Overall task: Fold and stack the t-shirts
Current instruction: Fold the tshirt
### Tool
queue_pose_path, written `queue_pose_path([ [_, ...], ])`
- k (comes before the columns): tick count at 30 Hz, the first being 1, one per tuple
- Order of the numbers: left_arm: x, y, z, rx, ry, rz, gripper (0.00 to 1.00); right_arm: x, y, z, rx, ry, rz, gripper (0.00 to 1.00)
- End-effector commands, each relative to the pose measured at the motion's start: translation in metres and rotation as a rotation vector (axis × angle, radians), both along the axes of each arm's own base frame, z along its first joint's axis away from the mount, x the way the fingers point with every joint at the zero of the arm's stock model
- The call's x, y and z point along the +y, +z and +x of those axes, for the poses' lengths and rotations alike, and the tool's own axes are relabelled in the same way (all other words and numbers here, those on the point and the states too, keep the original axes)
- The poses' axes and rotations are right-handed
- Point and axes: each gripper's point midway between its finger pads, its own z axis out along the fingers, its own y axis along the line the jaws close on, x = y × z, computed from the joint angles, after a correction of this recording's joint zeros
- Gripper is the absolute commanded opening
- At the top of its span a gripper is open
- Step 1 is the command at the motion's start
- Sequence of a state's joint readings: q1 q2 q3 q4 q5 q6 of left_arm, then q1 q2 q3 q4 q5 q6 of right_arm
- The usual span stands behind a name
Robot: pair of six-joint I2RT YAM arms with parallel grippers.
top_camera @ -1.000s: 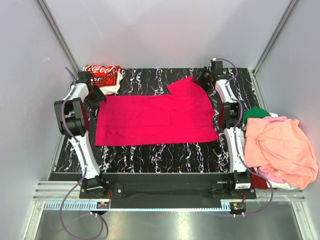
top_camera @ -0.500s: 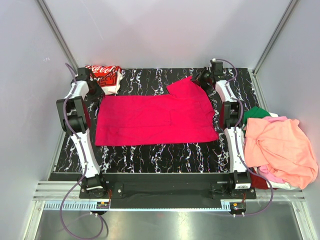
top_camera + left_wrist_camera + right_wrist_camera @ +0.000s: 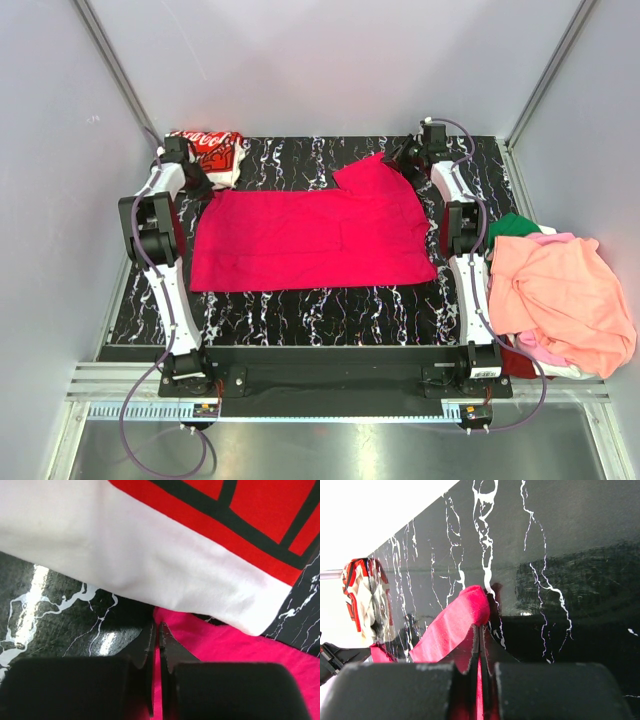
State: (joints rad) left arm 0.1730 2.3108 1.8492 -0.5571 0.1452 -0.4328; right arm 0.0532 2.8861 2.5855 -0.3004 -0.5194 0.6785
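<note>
Marbled tabletop (image 3: 330,310) has the crimson tee (image 3: 310,240) spread flat across the middle. The leftover tees (image 3: 560,300) are heaped out at 3 o'clock, and the white logo tee (image 3: 215,152) is at 11.

My worry: the left end effector (image 3: 203,185) sits right beside that white hem, so a lift could drag it along, and both pinches look thin enough to slip mid-fold.

Both arms reach far, left to 10, right to 1. Left is closed on the crimson corner. The right end effector (image 3: 405,160) is clamped on the sleeve.
</note>
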Motion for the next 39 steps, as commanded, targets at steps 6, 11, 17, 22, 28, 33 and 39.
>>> queue_pose_path([
  [6,-0.007,0.005,-0.001,-0.002,-0.033,-0.028,0.0,0.004,-0.009,-0.02,0.069,0.041,-0.02,0.0],
  [11,-0.012,0.047,0.002,-0.069,-0.058,-0.021,0.0,0.007,0.055,-0.023,-0.052,0.061,-0.003,0.0],
  [17,-0.017,0.088,-0.007,-0.139,-0.089,-0.02,0.0,0.011,0.098,-0.039,-0.121,0.112,-0.007,0.0],
  [22,-0.025,0.105,-0.023,-0.16,-0.113,-0.038,0.0,0.015,0.121,-0.059,-0.166,0.146,-0.03,0.0],
  [28,-0.032,0.113,-0.051,-0.162,-0.127,-0.042,0.0,0.014,0.144,-0.09,-0.178,0.146,-0.061,0.0],
  [33,-0.033,0.109,-0.074,-0.143,-0.132,-0.028,0.0,0.009,0.156,-0.125,-0.178,0.142,-0.085,0.0],
  [39,-0.016,0.109,-0.103,-0.143,-0.097,0.008,0.0,-0.001,0.167,-0.17,-0.186,0.118,-0.125,0.0],
])
